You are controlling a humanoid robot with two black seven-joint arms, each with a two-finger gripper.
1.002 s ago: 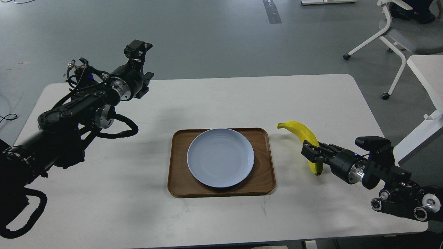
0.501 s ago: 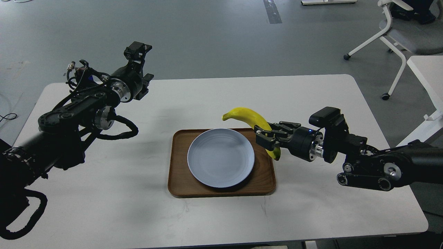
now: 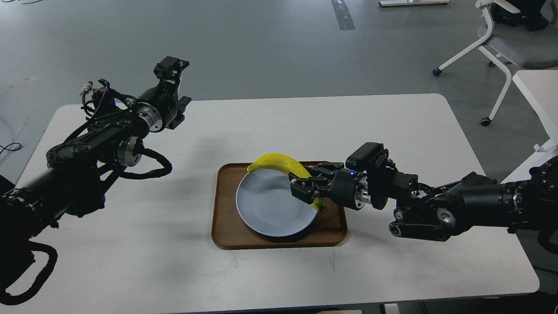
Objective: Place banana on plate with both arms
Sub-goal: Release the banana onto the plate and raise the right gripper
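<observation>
The yellow banana (image 3: 279, 162) is held in the air over the right half of the pale blue-grey plate (image 3: 266, 205), its stem end pointing left. My right gripper (image 3: 305, 186) is shut on the banana near its lower end, over the plate's right rim. The plate sits on a brown wooden tray (image 3: 226, 222) in the middle of the white table (image 3: 392, 126). My left gripper (image 3: 172, 69) is raised at the table's far left, well away from the plate; it is seen from the side and its fingers are spread wide open.
An office chair (image 3: 501, 39) stands on the floor beyond the table's far right corner. A second white table edge (image 3: 538, 91) shows at the right. The left arm's cables (image 3: 148, 163) hang over the table's left side.
My right gripper lifted the banana off the table at the right and carried it left, from beside the tray to over the plate. The left arm barely moved.
</observation>
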